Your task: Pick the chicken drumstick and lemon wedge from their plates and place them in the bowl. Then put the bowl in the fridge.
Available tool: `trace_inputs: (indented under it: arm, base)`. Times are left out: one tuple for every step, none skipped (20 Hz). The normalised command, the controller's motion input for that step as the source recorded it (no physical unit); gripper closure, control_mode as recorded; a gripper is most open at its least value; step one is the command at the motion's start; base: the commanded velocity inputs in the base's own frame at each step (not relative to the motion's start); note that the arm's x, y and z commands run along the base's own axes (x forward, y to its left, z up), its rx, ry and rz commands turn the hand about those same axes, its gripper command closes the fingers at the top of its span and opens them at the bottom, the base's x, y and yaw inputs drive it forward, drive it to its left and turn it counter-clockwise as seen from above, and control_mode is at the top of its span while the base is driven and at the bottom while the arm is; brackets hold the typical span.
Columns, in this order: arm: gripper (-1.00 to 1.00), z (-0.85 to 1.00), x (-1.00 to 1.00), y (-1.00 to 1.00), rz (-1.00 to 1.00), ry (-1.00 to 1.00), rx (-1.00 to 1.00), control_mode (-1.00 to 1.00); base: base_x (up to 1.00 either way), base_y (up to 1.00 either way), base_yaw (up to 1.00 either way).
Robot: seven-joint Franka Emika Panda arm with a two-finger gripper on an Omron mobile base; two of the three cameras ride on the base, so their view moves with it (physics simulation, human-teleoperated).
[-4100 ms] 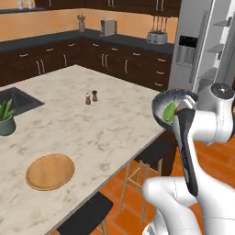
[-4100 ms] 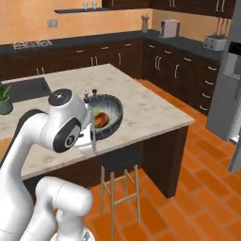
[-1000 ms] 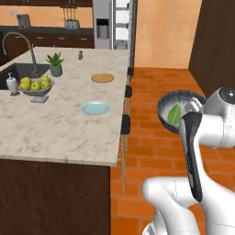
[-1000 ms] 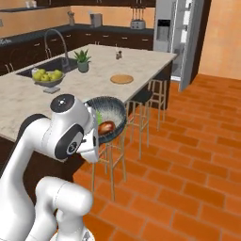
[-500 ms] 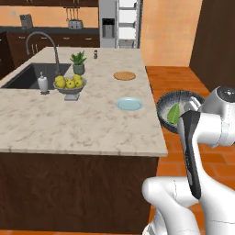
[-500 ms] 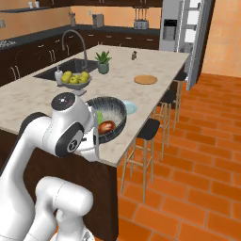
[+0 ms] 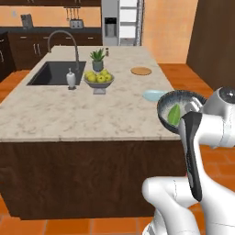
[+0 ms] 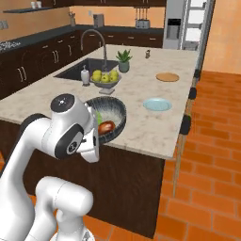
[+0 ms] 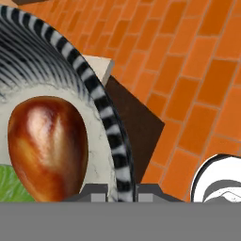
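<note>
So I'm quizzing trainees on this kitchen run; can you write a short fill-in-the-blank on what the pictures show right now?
1. The pincer is shut on the rim of the ____.
2. Inside the bowl lie the lemon wedge and the chicken ____.
3. The pale blue plate and the wooden plate are both ____.
4. The fridge door stands ____.

Missing words: bowl; drumstick; empty; open
</note>
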Motion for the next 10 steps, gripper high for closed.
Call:
trace_inputs:
  arm:
    - [1.00,0.00,0.00,0.00,0.00,0.00,0.00,1.00]
    - [1.00,0.00,0.00,0.00,0.00,0.00,0.00,1.00]
    - [1.00,0.00,0.00,0.00,0.00,0.00,0.00,1.00]
    - [1.00,0.00,0.00,0.00,0.00,0.00,0.00,1.00]
    - [1.00,0.00,0.00,0.00,0.00,0.00,0.00,1.00]
    - [1.00,0.00,0.00,0.00,0.00,0.00,0.00,1.00]
    - [1.00,0.00,0.00,0.00,0.00,0.00,0.00,1.00]
    - [1.00,0.00,0.00,0.00,0.00,0.00,0.00,1.00]
    - [1.00,0.00,0.00,0.00,0.00,0.00,0.00,1.00]
    - [1.00,0.00,0.00,0.00,0.00,0.00,0.00,1.00]
  base:
    - [0.00,1.00,-0.16]
    - [0.00,1.00,-0.15]
    - [0.00,1.00,-0.15]
    - [0.00,1.00,-0.15]
    - [0.00,1.00,-0.15]
    - [0.00,1.00,-0.15]
    - [0.00,1.00,-0.14]
    - [0.00,1.00,-0.14]
    - [0.00,1.00,-0.15]
    - [0.00,1.00,-0.15]
